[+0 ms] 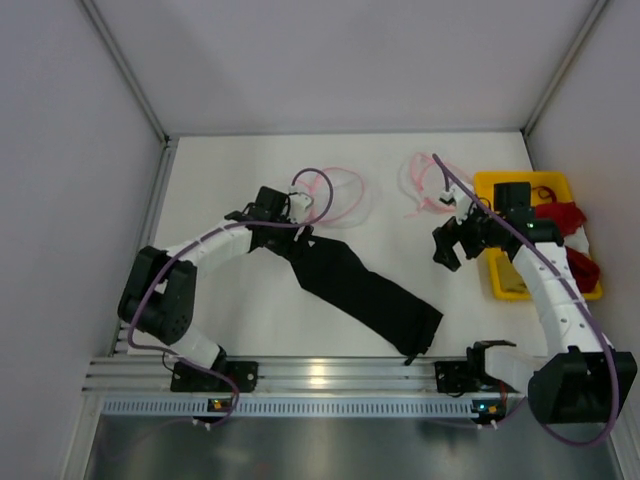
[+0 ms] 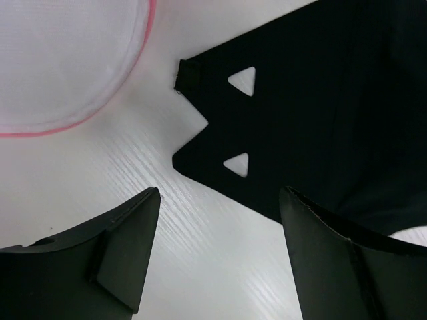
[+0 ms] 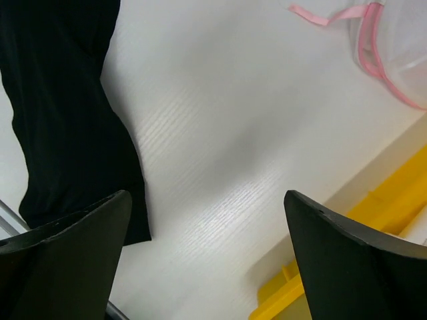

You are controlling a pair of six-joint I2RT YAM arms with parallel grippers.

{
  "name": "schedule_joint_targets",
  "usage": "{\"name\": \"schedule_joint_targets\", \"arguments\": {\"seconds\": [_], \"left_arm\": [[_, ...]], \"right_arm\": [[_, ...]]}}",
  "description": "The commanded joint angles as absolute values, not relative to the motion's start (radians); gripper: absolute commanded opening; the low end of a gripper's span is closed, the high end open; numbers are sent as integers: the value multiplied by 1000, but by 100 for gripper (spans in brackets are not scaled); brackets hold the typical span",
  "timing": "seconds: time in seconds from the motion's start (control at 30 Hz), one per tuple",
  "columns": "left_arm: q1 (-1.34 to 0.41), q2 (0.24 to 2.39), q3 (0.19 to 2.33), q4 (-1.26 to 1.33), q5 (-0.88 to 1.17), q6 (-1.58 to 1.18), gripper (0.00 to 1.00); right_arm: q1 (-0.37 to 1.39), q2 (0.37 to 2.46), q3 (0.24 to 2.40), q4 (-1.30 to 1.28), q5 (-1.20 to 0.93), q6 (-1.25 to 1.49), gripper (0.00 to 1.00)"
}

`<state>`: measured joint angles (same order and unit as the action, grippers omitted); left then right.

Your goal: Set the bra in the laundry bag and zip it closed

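The black bra (image 1: 365, 290) lies stretched out flat on the white table, running from the middle towards the near right. My left gripper (image 1: 298, 232) is open and empty just above its far-left end. In the left wrist view the bra's pointed wing (image 2: 313, 107) lies just ahead of the open gripper (image 2: 220, 193), and the laundry bag (image 2: 60, 60) with pink trim is at upper left. The bag (image 1: 335, 195) lies just beyond the left gripper. My right gripper (image 1: 446, 248) is open and empty over bare table, with the bra's other end (image 3: 60, 113) to its left.
A second mesh bag (image 1: 430, 185) with pink trim lies at the back right; it also shows in the right wrist view (image 3: 390, 60). A yellow bin (image 1: 505, 282) with red garments (image 1: 562, 215) stands at the right wall. White walls enclose the table.
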<state>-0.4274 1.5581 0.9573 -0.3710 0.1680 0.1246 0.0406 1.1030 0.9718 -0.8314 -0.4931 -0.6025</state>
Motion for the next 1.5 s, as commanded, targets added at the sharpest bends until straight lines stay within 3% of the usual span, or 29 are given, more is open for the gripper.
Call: {"name": "schedule_joint_targets", "arguments": {"seconds": [0.0, 0.2, 0.4, 0.47, 0.57, 0.67, 0.7, 1.07, 1.1, 1.13, 1.17, 1.2, 1.23, 1.47], "left_arm": [[-463, 1621, 1012, -258, 63, 120, 77], [-491, 1712, 1028, -202, 11, 129, 77], [-498, 1753, 1023, -201, -8, 138, 67], [-503, 1761, 1016, -201, -5, 146, 58], [-523, 1758, 990, -206, 40, 166, 29], [-528, 1734, 973, -245, 75, 163, 11], [-528, 1727, 974, -264, 87, 157, 1], [-403, 1422, 997, -429, 244, 103, 0], [-403, 1422, 996, -430, 235, 97, 11], [-403, 1434, 997, -433, 223, 89, 29], [-403, 1442, 999, -434, 216, 72, 49], [-403, 1453, 1002, -433, 204, 58, 88], [-403, 1472, 1005, -433, 204, 43, 98], [-420, 1591, 1028, -364, 180, -29, 98]], "right_arm": [[9, 1078, 1023, -839, -575, -549, 100], [-23, 1091, 1038, -818, -595, -503, 99], [-25, 1098, 1049, -815, -600, -491, 99], [-25, 1101, 1049, -810, -600, -488, 99], [-25, 1108, 1051, -804, -591, -482, 100], [-25, 1106, 1054, -796, -581, -477, 99], [-25, 1104, 1055, -795, -578, -479, 99], [-25, 1095, 1072, -801, -581, -466, 99], [-25, 1100, 1074, -799, -583, -465, 99], [-25, 1101, 1075, -801, -583, -465, 99], [-25, 1103, 1080, -804, -583, -462, 99], [-25, 1104, 1081, -802, -578, -460, 99], [-25, 1104, 1081, -802, -574, -459, 99], [-25, 1103, 1081, -805, -557, -454, 99]]}}
